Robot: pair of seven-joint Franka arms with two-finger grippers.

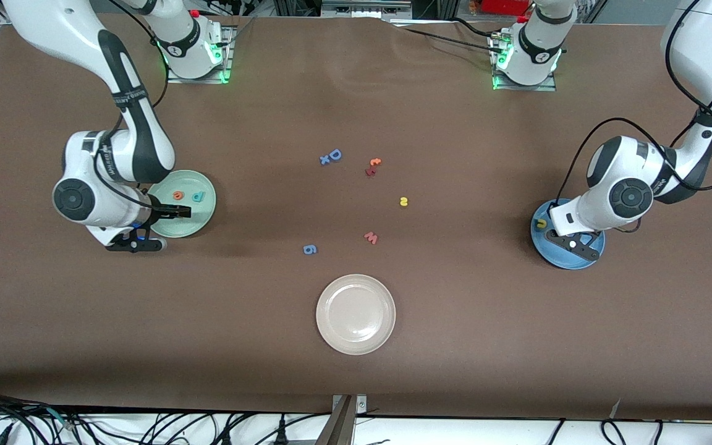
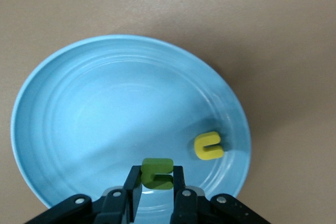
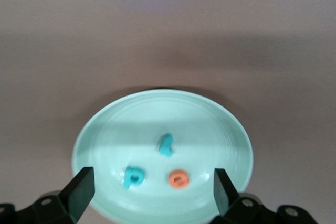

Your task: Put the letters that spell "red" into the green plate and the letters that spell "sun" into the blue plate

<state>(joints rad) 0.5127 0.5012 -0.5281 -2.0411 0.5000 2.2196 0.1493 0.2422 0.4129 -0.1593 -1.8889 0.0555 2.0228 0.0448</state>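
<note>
Nearest my front camera sits the beige-white plate, and I place everything else from it. Just farther from the camera than that plate lie a blue "6" and a salmon-red "w". Farther again is the yellow "s", loose on the table, then the red-and-orange letter pair and the blue capital "D" with a small blue cross touching it.

Toward the right arm's end of the table from the beige-white plate I see the green plate. In it lie the orange "e", the teal "d" and the smaller teal "r", all apart from one another. I have the right gripper well above that plate's rim, its fingers spread wide with nothing between them.

Toward the left arm's end from the beige-white plate is the blue plate. I can see the yellow "u" lying inside it near the rim. My left gripper hangs over the same plate with its fingers pinched against the olive-green "n", which sits between them just beside the "u" without touching it; whether the "n" rests on the plate I cannot tell.
</note>
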